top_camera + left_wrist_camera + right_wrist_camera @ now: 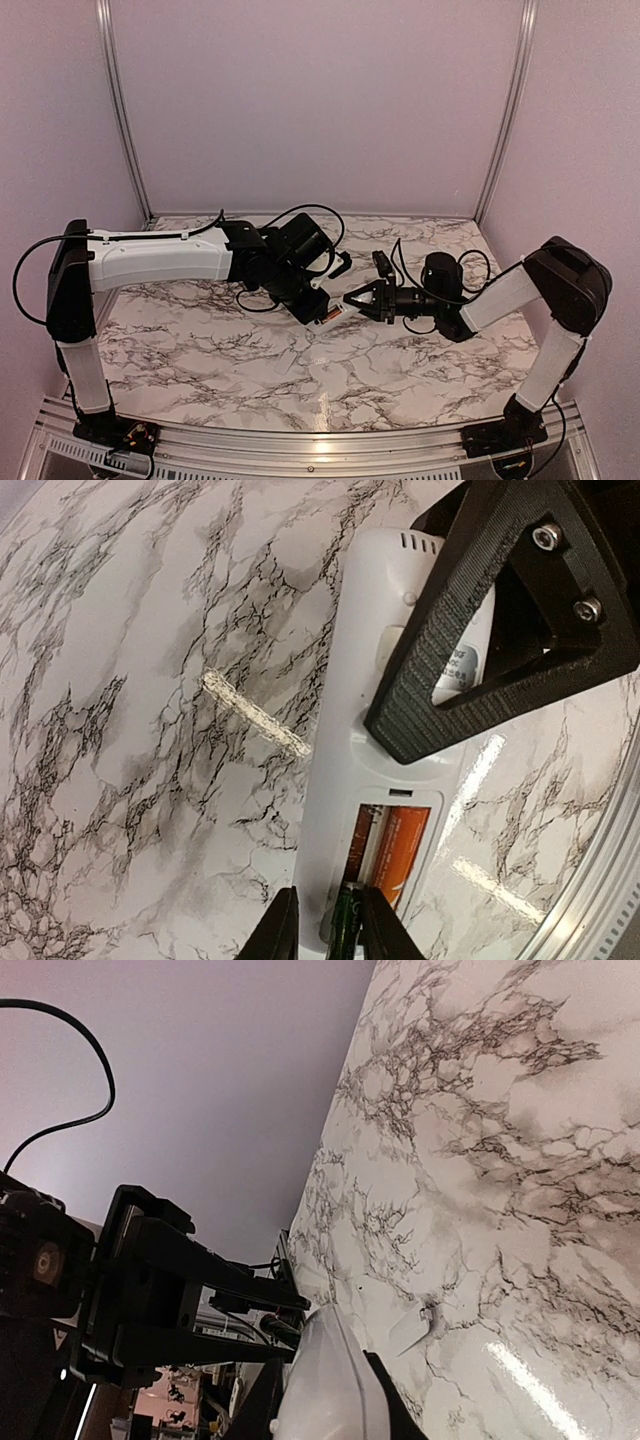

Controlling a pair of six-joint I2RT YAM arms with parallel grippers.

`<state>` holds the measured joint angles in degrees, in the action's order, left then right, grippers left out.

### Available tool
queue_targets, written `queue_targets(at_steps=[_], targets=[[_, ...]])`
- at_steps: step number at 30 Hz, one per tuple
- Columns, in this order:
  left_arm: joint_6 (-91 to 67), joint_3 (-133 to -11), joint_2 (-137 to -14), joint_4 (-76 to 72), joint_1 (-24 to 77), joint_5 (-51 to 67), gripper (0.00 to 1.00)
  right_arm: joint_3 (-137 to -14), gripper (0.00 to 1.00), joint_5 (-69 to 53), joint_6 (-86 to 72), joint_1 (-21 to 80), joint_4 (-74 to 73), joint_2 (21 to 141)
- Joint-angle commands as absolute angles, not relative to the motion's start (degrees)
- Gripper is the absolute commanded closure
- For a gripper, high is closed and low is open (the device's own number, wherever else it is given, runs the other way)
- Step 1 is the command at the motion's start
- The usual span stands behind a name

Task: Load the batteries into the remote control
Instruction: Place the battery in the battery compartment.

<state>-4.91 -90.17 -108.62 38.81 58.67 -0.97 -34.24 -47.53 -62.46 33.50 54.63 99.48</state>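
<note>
Two batteries (400, 855) at remote control (350, 740), one possibly in narrow left gripper (328, 925); right gripper (362, 298) tight around it; label (458, 670) illegible.

- Table (200, 345): glossy marble-pattern top.
- Remote control (345, 750): smooth white plastic, faint sheen.
- Right gripper (353, 298): matt black plastic, rough ribbed grain.
- Batteries (402, 855): shiny wrap, one orange, one dark green.

A marble-patterned table (200, 350) sits inside plain pale lilac walls (320, 100) with metal corner posts (122, 110).
</note>
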Motion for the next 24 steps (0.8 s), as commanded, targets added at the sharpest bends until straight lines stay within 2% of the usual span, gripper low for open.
queue_targets(at_steps=[1, 6, 11, 15, 20, 24], targets=[[-4.15, -90.32, -107.89, 38.39, 57.74, -2.77, 0.79, -32.12, 1.0, -53.41, -71.09, 32.8, 68.37, 101.94], [-3.99, -91.02, -108.61, 38.41, 57.74, -2.38, 0.88, -30.83, 1.0, -54.22, -78.58, 32.79, 79.79, 105.0], [-4.2, -91.49, -109.26, 38.17, 57.74, -1.58, 0.97, -30.5, 1.0, -53.84, -79.82, 32.8, 81.38, 105.33], [-4.06, -91.82, -109.84, 37.84, 57.74, -1.33, 1.0, -30.58, 1.0, -53.63, -81.82, 32.81, 84.09, 106.11], [-4.31, -92.11, -110.08, 36.84, 57.74, -1.63, 0.99, -30.33, 1.0, -53.54, -82.97, 32.78, 85.84, 106.61], [-4.7, -92.3, -108.86, 34.74, 57.67, -3.09, 0.86, -30.28, 1.0, -53.5, -83.0, 32.7, 86.09, 106.87]])
